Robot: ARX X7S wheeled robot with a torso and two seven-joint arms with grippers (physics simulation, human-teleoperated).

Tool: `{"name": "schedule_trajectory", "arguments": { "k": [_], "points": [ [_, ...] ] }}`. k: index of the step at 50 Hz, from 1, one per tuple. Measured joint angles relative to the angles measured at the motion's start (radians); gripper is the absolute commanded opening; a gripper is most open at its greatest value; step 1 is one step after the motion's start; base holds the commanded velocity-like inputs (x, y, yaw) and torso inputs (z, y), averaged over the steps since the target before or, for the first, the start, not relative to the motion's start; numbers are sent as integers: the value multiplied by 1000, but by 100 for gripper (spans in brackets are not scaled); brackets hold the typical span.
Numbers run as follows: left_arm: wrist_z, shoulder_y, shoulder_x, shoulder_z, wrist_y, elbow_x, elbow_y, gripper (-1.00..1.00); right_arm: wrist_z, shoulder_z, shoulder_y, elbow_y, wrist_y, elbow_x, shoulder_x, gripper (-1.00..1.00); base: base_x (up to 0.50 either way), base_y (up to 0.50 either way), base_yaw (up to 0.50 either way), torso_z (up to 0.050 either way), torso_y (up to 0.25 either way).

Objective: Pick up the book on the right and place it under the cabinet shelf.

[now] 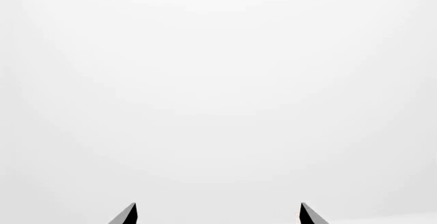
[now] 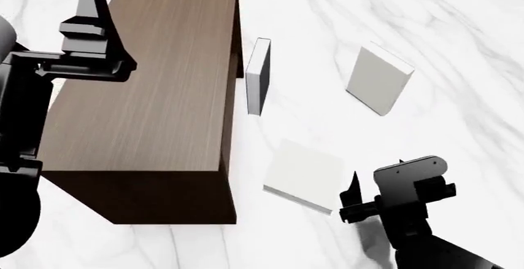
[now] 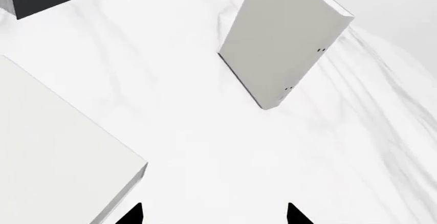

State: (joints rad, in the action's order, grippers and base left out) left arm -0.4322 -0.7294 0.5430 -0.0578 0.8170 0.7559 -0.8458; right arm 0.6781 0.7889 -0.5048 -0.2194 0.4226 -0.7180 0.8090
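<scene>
Toward the upper right of the head view, the book (image 2: 379,78) stands on the white marbled table (image 2: 458,48), well apart from our right gripper (image 2: 354,196), which sits in the lower right of that frame. Between them in the lower centre lies a second pale book (image 2: 305,174), its near corner just beside the gripper. In the right wrist view the book (image 3: 283,40) shows at upper centre, tilted, beyond our 2 dark fingertips (image 3: 133,216), which are spread apart with only bare table between them; the second pale book (image 3: 58,152) fills the left side. The cabinet shelf (image 2: 151,85) takes the left half of the head view, with a dark-faced book (image 2: 258,75) upright just beside its right edge. Our left gripper (image 2: 92,11) hangs at upper left over the cabinet shelf; its wrist view shows its tips (image 1: 130,215) parted against blank white.
</scene>
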Motion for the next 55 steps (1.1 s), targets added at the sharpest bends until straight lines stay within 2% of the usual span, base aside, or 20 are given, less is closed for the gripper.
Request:
{"name": "schedule_trajectory", "arguments": {
  "k": [55],
  "points": [
    [-12, 28, 29, -32, -20, 42, -21, 100, -38, 45, -80, 108, 99, 20, -69, 100, 0, 0, 0, 0, 0]
  ]
}}
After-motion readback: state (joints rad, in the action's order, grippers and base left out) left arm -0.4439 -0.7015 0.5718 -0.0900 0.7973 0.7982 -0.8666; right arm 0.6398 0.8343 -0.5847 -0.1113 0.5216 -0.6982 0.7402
